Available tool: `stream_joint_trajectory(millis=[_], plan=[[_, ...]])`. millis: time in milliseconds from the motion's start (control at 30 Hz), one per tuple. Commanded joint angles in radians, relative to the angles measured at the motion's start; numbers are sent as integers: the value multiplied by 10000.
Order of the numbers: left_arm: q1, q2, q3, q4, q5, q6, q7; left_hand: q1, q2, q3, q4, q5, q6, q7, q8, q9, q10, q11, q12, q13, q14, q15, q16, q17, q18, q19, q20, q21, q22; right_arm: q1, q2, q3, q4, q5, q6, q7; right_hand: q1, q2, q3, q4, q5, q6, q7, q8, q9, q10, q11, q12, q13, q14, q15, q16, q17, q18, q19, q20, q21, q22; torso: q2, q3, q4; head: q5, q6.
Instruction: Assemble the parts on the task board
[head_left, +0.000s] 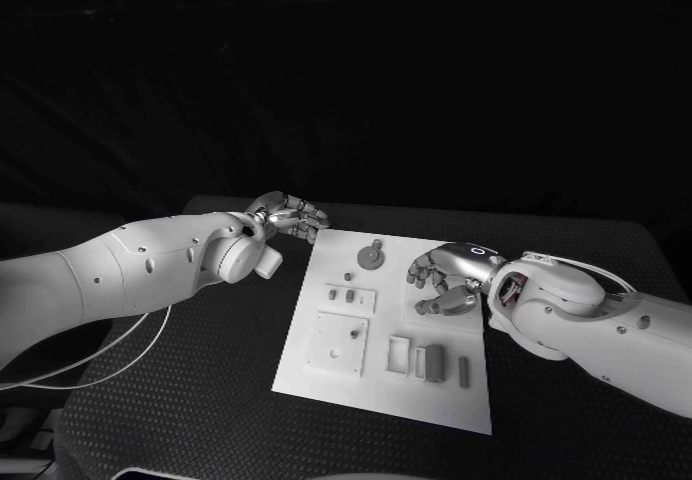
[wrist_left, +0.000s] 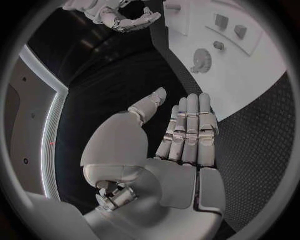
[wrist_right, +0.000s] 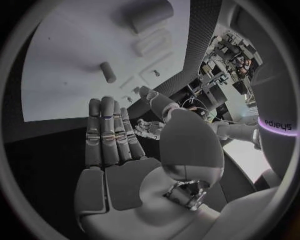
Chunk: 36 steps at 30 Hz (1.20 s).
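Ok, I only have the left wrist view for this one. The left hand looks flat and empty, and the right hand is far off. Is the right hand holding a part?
Observer: No. The right wrist view shows the right hand with its fingers straight and its palm bare.
Operator: Where is it relative to the board?
Observer: In the head view it is over the right edge of the task board, towards its far end.
Operator: Any parts at the near end?
Observer: Yes. A grey block lies towards the near right corner, with a thin peg beside it.
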Motion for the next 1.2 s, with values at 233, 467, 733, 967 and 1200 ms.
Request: stream_joint_trajectory(millis=[233,467,733,967,1200], plan=[[10,33,5,-17,-20,48,158,25,-34,-13,46,57,-14,-24,45,-1,-8,3,56,-2,41,29,-39,18,149,64,-20,-54,-8,-1,226,-49,-383,-1327,620,-479,93,-169,32,236,-48,-90,-131,75,-19,-286,62,-8,-133,-224,40,192,-58,42,-175,30,125,233,15,-3,18,-68,52],[9,44,4,-38,-20,73,155,23,-30,-12,47,57,-18,-23,45,-2,-13,4,53,-4,42,29,-42,21,150,64,-20,-54,-9,-7,389,-168,-690,-1458,591,-474,264,2,79,227,-51,-71,-76,124,-8,-301,49,19,-168,-246,24,304,-96,42,-189,22,186,233,10,-12,35,-82,41],[8,44,4,-51,-20,78,156,20,-25,-11,48,57,-22,-22,45,-4,-16,6,51,-5,42,28,-45,24,150,65,-21,-54,-9,-105,506,-302,-862,-1429,816,-369,423,544,-12,-31,-52,200,17,329,55,-41,-40,121,-167,-188,-59,538,-209,42,-138,-6,338,225,8,-15,30,-64,-9],[8,45,4,-56,-20,95,153,20,-20,-9,46,58,-33,-19,42,-7,-25,9,47,-7,45,28,-48,28,150,65,-21,-54,-9,-147,518,-304,-867,-1425,719,-267,343,786,-68,-259,-42,595,-56,537,116,529,-189,254,-93,-115,-194,724,-382,42,-59,-44,442,212,8,-7,15,-63,-32],[7,60,4,-57,-20,114,143,20,-18,-7,44,57,-46,-14,37,-10,-37,14,40,-10,46,27,-51,33,151,66,-22,-54,-9,-268,638,-304,-953,-1425,594,-211,301,1129,-41,-417,-41,881,-124,654,158,896,-274,306,-55,-102,-260,827,-491,42,-34,-64,484,209,5,-10,30,-73,-63]])
